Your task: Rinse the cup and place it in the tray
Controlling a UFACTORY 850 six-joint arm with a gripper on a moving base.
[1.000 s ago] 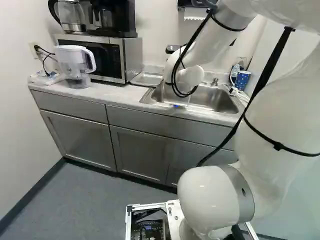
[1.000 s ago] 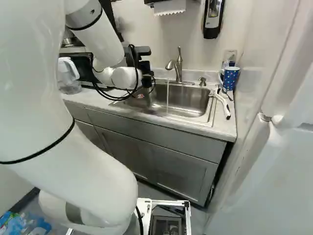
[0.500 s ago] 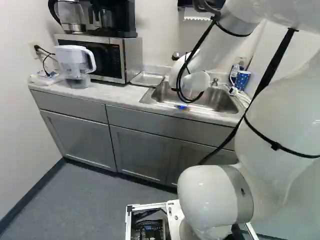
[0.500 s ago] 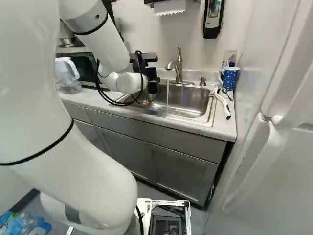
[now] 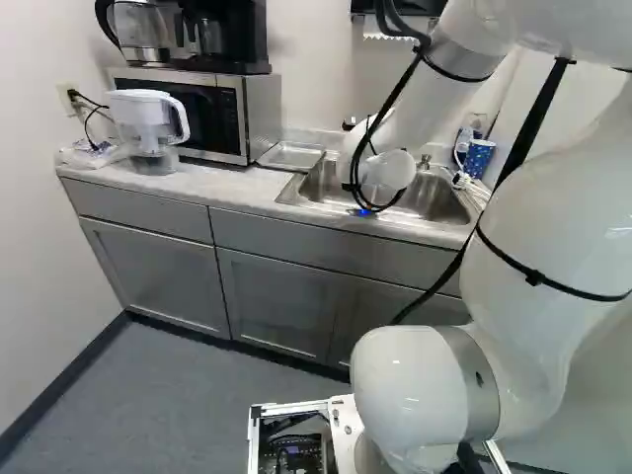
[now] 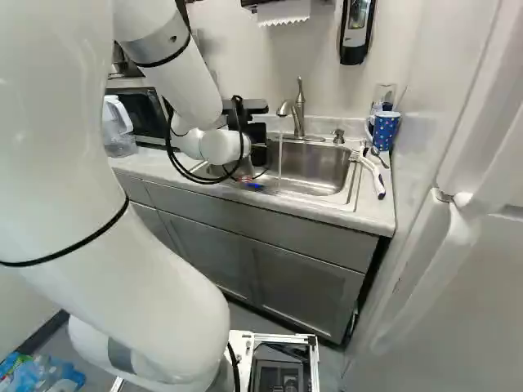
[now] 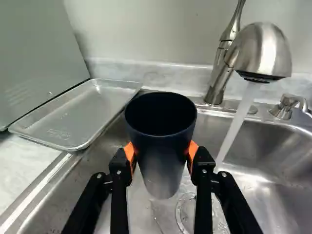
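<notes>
While water [image 7: 237, 124] runs from the curved silver tap [image 7: 263, 51], the black gripper [image 6: 259, 152] pinches the round dark blue cup [image 7: 162, 156] between both orange-padded fingers [image 7: 129, 152], over the shiny metal sink [image 7: 273, 195].

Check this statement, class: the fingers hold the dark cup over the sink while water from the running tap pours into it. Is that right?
No, the water is not pouring into the cup: the wrist view shows it falling beside the cup, into the sink. The tap is running, and the fingers do hold the dark cup over the sink.
</notes>
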